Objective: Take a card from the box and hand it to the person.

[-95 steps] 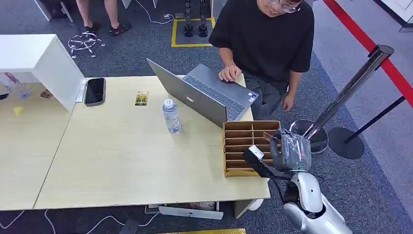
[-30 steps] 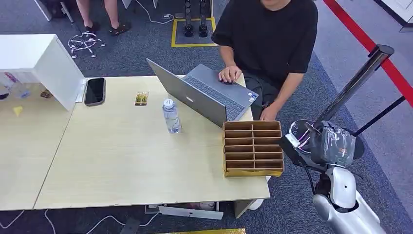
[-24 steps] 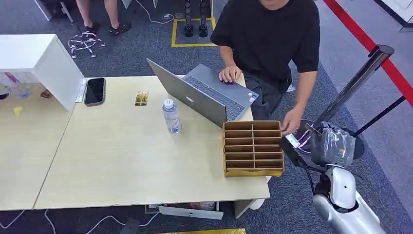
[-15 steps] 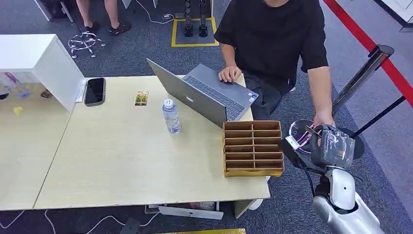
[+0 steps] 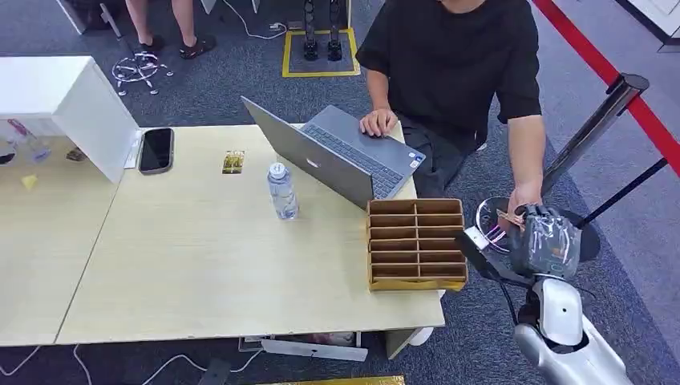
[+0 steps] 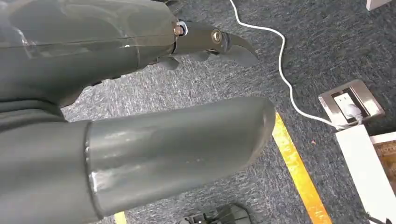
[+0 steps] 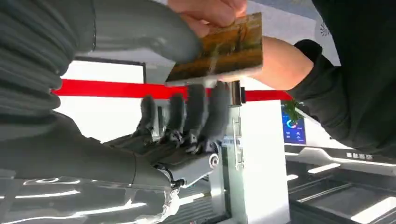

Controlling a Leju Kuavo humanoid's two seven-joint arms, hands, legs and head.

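right hand point(image 5: 539, 238): raised right of the table point(image 5: 200, 273), off its edge; fingers point(image 7: 201, 116) spread, thumb against the card point(image 7: 219, 46) | card: pinched by the person's hand point(image 5: 520, 199), top partly covered by its fingers | box point(image 5: 415, 243): near-right table corner, contents hard to make out | left hand point(image 6: 140, 93): over carpet, fingers apart, empty
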